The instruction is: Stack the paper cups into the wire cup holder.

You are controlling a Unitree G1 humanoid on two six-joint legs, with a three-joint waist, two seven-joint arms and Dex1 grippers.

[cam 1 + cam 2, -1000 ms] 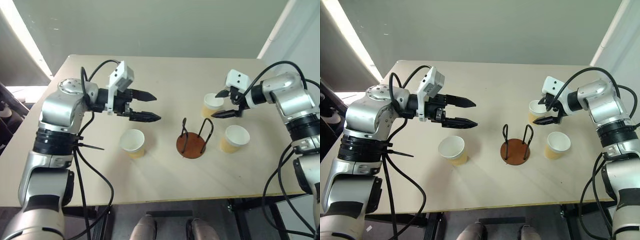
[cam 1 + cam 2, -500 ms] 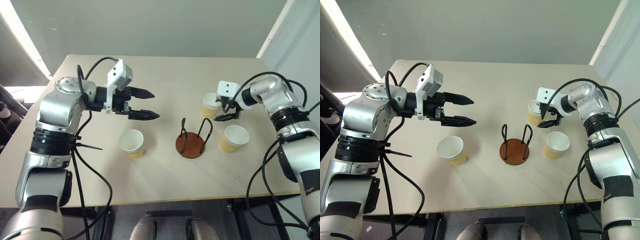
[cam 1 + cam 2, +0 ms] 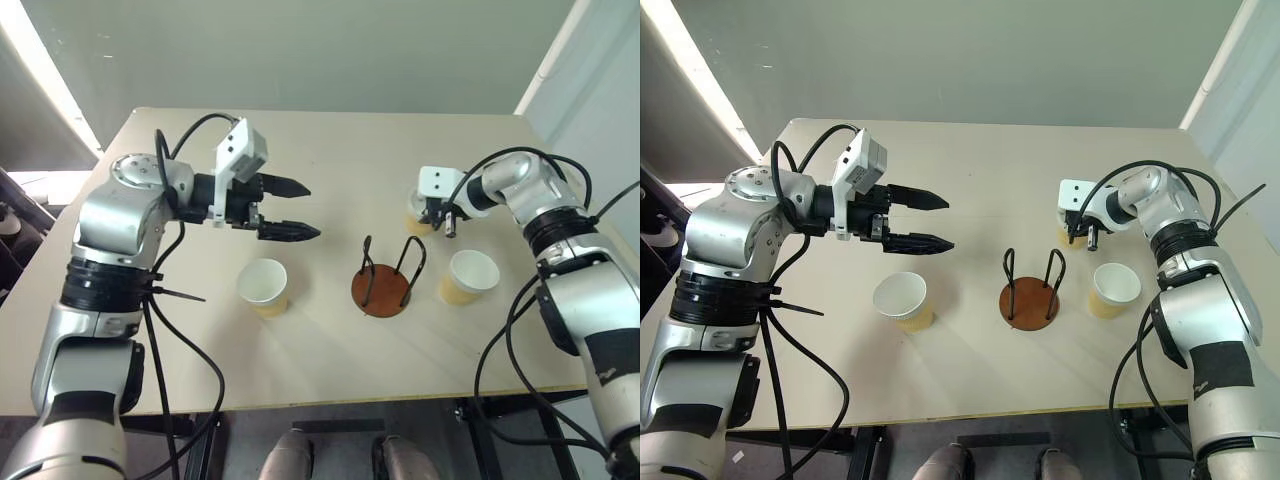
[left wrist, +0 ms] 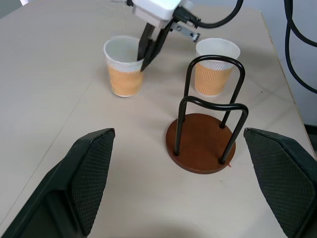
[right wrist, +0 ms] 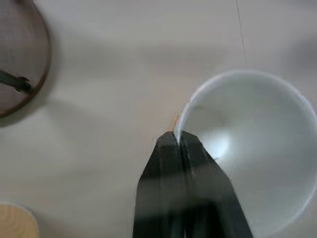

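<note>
Three paper cups stand upright on the table: one on the left [image 3: 265,283], one on the near right [image 3: 470,275], and a far right one [image 4: 124,67]. Between them stands the wire cup holder [image 3: 388,280], a brown disc with black wire loops and nothing in it. My right gripper [image 4: 144,60] points down at the far right cup [image 5: 247,148] and is shut on its near rim, one finger inside and one outside. My left gripper [image 3: 312,211] hovers open above the table, behind the left cup, holding nothing.
The tan table [image 3: 330,350] ends at a front edge close below the cups. Black cables hang from both arms. A pale wall runs behind the table's far edge.
My right gripper came down and left onto the far right cup and shut on its rim. The left arm has not moved.
</note>
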